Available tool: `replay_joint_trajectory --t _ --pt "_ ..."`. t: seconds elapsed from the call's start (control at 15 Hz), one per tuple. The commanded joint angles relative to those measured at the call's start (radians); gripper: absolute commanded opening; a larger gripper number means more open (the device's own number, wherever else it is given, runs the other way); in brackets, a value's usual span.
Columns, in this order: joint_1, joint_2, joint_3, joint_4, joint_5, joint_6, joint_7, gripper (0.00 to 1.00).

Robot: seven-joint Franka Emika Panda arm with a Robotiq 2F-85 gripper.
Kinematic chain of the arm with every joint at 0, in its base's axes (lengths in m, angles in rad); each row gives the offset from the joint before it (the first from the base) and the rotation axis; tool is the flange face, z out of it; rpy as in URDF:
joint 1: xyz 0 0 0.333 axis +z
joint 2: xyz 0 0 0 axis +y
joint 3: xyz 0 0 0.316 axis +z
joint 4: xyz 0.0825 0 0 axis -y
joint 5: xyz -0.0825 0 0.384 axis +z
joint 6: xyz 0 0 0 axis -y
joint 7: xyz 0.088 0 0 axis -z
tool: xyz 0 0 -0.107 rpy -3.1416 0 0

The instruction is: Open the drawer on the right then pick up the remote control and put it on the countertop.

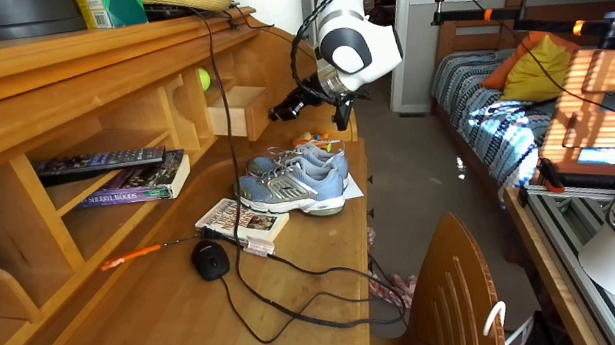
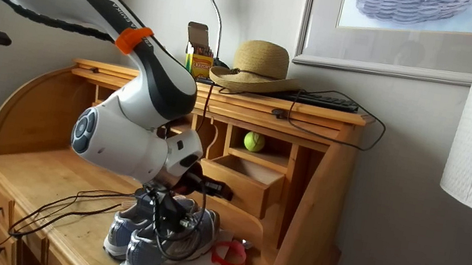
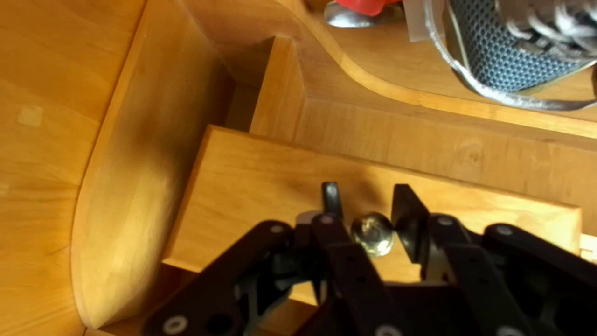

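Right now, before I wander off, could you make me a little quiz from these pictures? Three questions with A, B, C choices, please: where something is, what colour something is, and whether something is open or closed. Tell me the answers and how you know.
1. Where is the tennis ball?
A) On the straw hat
B) In the cubby above the small drawer
C) Inside a sneaker

2. What colour is the computer mouse?
A) Black
B) Orange
C) White

3. How does the small drawer stand?
A) Fully closed
B) Upside down on the floor
C) Pulled open

Answers:
1: B, since an exterior view shows the ball resting in that cubby, with the drawer below.
2: A, since its shell looks black in an exterior view.
3: C, since both exterior views show the drawer jutting out, its inside visible.
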Motion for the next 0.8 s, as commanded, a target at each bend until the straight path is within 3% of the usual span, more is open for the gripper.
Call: replay_joint_trajectory --t 0.0,0.33,0.53,0.73 --pt "-0.033 -0.014 0.003 -0.03 0.029 0.015 -0.055 0.66" --pt "-0.025 -0.065 -0.019 -0.102 -0.006 0.006 -0.056 1.0" --pt "-0.018 -0.132 -0.028 -0.188 -0.129 -0.018 -0.038 1.0" --pt "0.026 -0.2 -0.047 -0.259 -0.29 0.033 -0.042 1.0"
